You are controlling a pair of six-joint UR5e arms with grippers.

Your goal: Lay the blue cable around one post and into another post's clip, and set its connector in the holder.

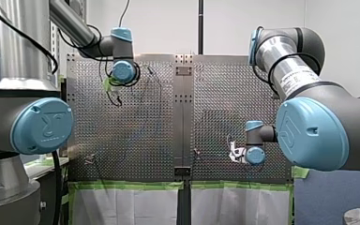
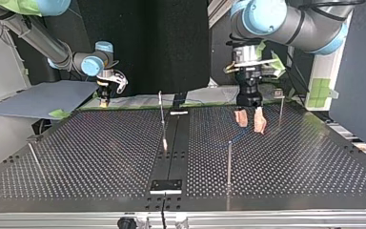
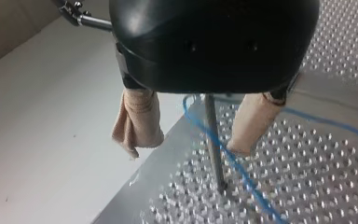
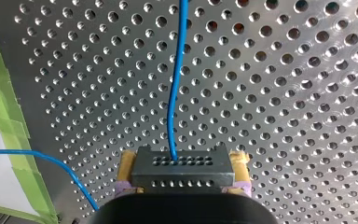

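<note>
two grippers: my right gripper (image 4: 183,169) clamps the limp blue cable (image 4: 172,93) by its stiff connector (image 4: 182,179); my left gripper (image 3: 188,147) gapes.

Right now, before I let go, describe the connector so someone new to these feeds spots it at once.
In the right wrist view, over the perforated table, find my right end effector with its yellow pads. Clamped between them is the connector, a dark grey block. Unlike anything around it, it bears two rows of small holes, and the blue cable runs out of one row.
</note>
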